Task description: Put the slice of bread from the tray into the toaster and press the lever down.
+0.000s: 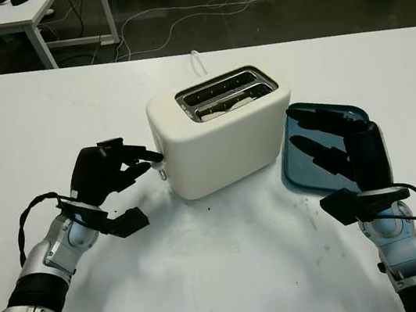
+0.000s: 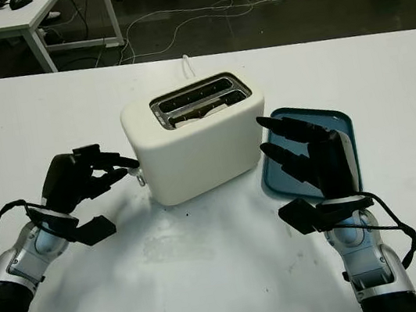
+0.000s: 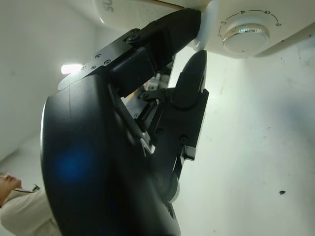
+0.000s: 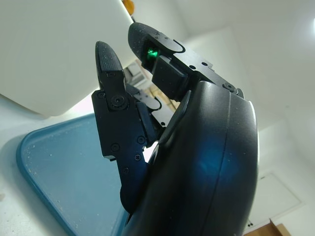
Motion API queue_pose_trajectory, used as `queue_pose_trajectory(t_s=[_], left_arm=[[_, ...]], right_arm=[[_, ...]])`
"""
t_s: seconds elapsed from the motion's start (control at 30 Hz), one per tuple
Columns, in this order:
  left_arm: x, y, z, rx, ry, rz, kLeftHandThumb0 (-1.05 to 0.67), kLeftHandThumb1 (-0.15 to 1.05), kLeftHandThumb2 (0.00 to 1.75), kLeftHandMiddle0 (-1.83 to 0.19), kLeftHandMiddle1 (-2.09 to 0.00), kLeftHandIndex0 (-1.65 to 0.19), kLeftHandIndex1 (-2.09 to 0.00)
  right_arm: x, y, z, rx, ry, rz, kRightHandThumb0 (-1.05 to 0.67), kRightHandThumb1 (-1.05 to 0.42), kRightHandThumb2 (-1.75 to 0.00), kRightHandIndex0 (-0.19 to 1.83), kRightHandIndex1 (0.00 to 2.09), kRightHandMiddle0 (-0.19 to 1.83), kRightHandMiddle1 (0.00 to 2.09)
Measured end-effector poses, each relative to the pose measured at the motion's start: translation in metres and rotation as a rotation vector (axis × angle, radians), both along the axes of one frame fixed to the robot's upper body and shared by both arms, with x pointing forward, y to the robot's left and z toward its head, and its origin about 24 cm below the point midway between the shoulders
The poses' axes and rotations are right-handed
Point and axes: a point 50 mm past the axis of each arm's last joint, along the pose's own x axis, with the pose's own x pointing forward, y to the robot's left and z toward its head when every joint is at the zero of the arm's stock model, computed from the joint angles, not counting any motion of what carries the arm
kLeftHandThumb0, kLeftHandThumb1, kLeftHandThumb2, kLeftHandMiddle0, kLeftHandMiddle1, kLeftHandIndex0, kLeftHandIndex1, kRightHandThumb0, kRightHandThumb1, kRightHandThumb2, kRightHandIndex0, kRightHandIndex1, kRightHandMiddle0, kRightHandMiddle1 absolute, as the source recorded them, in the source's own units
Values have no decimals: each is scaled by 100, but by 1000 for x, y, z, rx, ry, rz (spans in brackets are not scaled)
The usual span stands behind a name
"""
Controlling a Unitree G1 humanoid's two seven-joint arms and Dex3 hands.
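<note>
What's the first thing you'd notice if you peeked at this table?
The white toaster in the middle of the table, with bread down in its front slot. The left hand reaches its fingers to the lever on the toaster's end, and the open right hand hovers over the blue tray beside it.

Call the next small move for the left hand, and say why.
Probably let go of the lever, as it's already down. The bread already sits in the near slot of the toaster, and the blue tray holds none. The left hand has a fingertip on the lever at the toaster's end face. The right hand, open, hovers over the tray and needn't move.
</note>
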Motion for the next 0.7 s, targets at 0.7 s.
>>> queue_pose_trajectory(t_s=[0.7], left_arm=[[4, -3, 24, 139, 9, -8, 0, 79, 1, -82, -84, -116, -2]], right_arm=[[0, 0, 0, 0, 0, 1, -39, -92, -6, 89, 41, 96, 0]])
